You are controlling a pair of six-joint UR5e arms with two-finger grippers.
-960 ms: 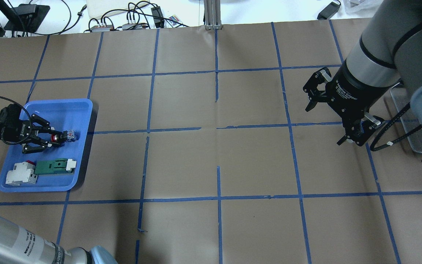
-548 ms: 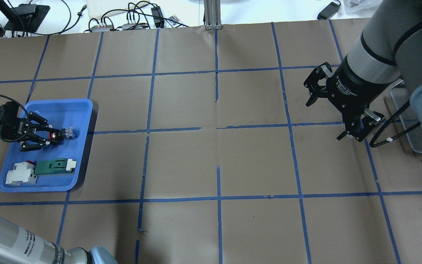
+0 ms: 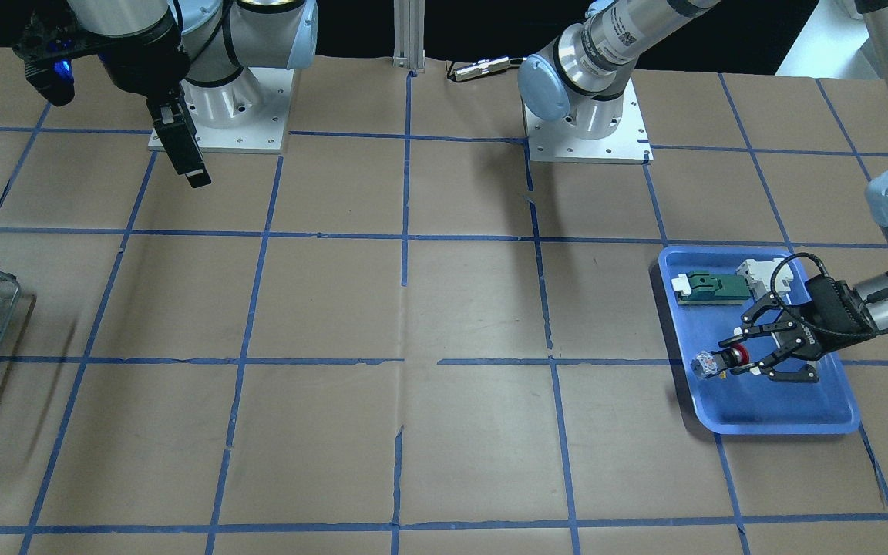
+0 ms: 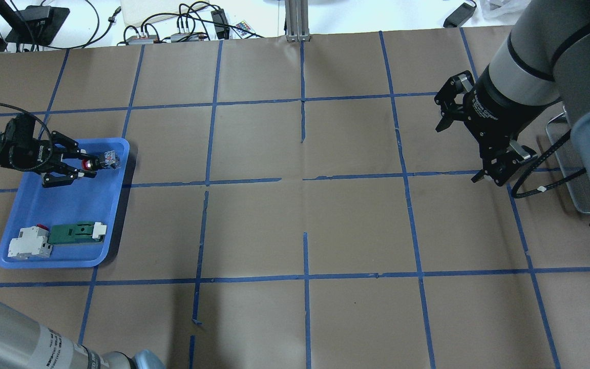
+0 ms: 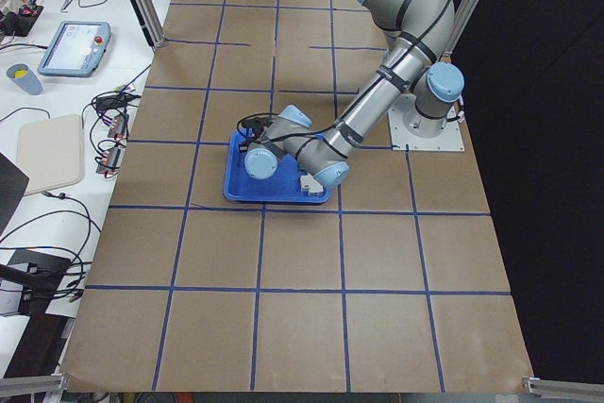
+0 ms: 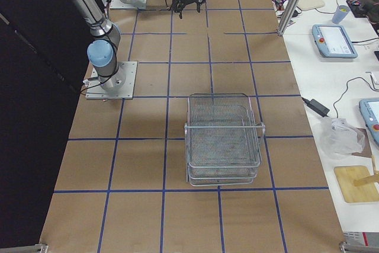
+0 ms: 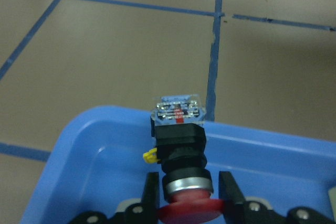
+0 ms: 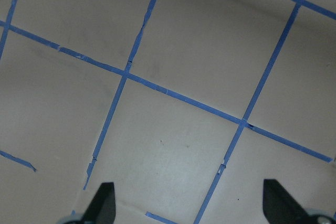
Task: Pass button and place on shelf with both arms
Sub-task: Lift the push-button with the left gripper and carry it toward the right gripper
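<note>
The button, with red cap, black collar and blue-and-white back block, is held by its cap in my left gripper, lifted over the far corner of the blue tray. The left wrist view shows the fingers closed on the cap of the button. In the front-facing view the button points out of the gripper. My right gripper is open and empty above the table at the right; its wrist view shows only paper. The shelf stands at the far right.
A green-and-white flat part and a white-and-red block lie in the tray's near end. Brown paper with blue tape lines covers the table. Cables and devices lie along the far edge.
My left gripper has lifted the button and carried it toward the tray's far corner. My right gripper has shifted a little farther from the robot, still open.
</note>
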